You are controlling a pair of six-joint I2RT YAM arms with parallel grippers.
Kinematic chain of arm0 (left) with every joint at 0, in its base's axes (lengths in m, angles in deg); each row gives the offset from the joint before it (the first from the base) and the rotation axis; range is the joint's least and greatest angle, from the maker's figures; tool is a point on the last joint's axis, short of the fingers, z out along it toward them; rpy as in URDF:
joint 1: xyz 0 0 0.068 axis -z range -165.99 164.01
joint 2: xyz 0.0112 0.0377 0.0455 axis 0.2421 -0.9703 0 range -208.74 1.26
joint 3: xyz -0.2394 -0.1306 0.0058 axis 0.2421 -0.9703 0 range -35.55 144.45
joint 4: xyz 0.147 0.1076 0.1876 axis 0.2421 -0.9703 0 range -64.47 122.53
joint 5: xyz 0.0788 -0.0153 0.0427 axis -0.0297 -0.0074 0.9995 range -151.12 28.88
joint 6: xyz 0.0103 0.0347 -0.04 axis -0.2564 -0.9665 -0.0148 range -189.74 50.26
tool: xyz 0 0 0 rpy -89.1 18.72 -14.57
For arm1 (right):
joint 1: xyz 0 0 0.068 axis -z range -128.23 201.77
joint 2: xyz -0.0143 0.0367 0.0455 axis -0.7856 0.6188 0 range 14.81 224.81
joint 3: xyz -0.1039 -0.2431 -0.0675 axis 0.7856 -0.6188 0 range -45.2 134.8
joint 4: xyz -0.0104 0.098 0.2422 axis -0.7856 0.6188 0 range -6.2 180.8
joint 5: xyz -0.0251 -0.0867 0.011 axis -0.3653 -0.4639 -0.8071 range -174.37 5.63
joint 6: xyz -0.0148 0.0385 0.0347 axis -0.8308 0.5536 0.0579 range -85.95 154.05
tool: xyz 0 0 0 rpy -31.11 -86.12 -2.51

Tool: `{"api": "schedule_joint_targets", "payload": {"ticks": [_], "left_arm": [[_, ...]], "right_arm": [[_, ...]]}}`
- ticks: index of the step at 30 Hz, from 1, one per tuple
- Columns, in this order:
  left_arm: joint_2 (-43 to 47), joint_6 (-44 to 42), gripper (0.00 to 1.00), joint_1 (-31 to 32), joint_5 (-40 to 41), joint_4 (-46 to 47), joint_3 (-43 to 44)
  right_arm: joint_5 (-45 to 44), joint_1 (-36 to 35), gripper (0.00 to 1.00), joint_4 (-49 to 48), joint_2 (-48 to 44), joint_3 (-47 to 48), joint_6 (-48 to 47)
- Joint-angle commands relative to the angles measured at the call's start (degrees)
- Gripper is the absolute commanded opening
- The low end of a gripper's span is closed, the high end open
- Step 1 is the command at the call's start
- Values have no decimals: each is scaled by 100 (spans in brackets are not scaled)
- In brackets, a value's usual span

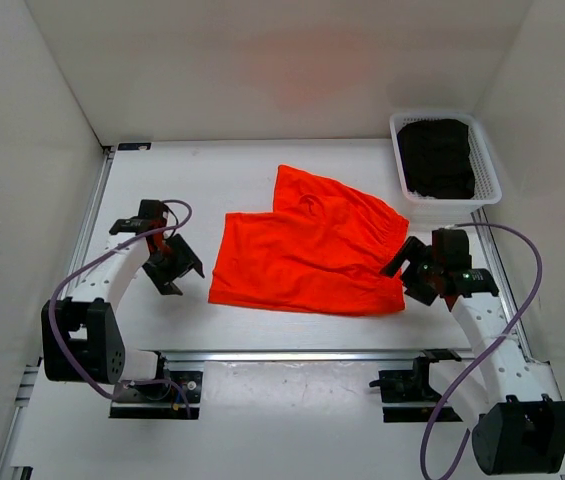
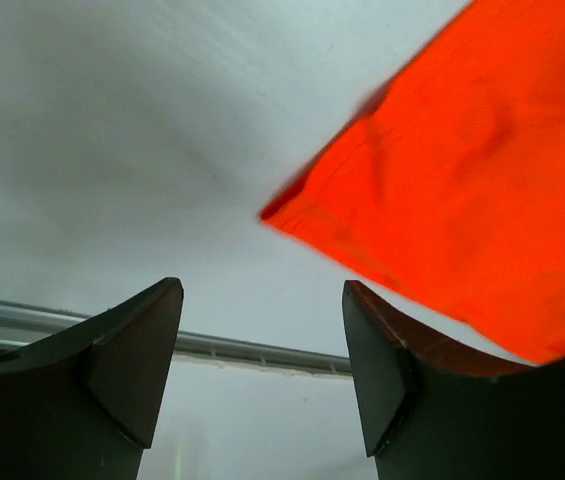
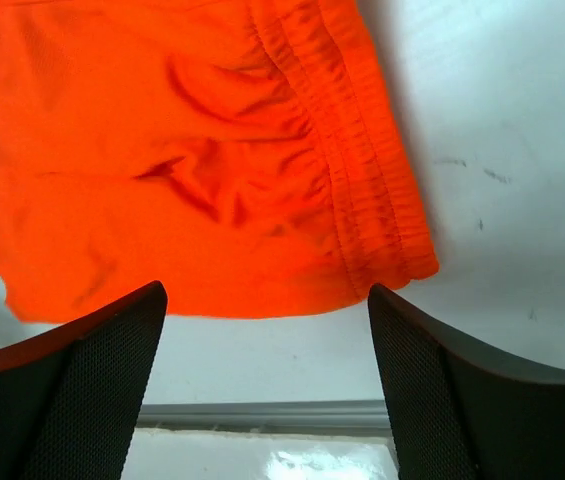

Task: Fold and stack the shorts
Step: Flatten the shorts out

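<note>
White table [image 1: 262, 160], walled on three sides. Shorts [image 1: 307, 250] lie flat at mid-table, waistband [image 1: 394, 225] toward the right and leg hems toward the left; the far leg ends short of the near one.

White basket [image 1: 487, 190] sits in the far right corner, close to the shorts, with dark cloth [image 1: 439, 158] piled inside.

Left gripper [image 1: 177, 262] is just left of the near leg hem and not touching it. Left wrist view: fingers wide apart with nothing between them, and the hem corner [image 2: 272, 215] lies ahead of the gripper [image 2: 262, 290].

Right gripper [image 1: 402, 268] is at the near right corner of the shorts. Right wrist view: gripper [image 3: 267, 292] spread wide and holding nothing; the gathered waistband [image 3: 362, 150] ends just ahead of the fingers. No contact with the fabric.
</note>
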Motion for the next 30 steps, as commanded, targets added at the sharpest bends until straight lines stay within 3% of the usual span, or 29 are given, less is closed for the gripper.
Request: {"api": "schedule_joint_targets", "payload": {"ticks": [1,7,13,16,23,30], "left_arm": [[252,-8,76,-6,100,505,231],[50,53,78,55,30,452,83],[102,606,94,521,-215,548,-743],[7,800,97,846,-357,935,-902],[-915,1028,96,1426,161,1234,-779],[-1461,1152,83,1673,381,1446,-779]], "right_arm": [[21,16,87,220,-135,-35,354],[733,280,85,361,-477,-640,1074],[856,280,84,432,-1031,-1212,1620],[804,280,82,230,-970,-1458,1787],[663,333,78,99,-1031,-1906,2077],[224,333,72,-191,-1032,-2092,2130]]}}
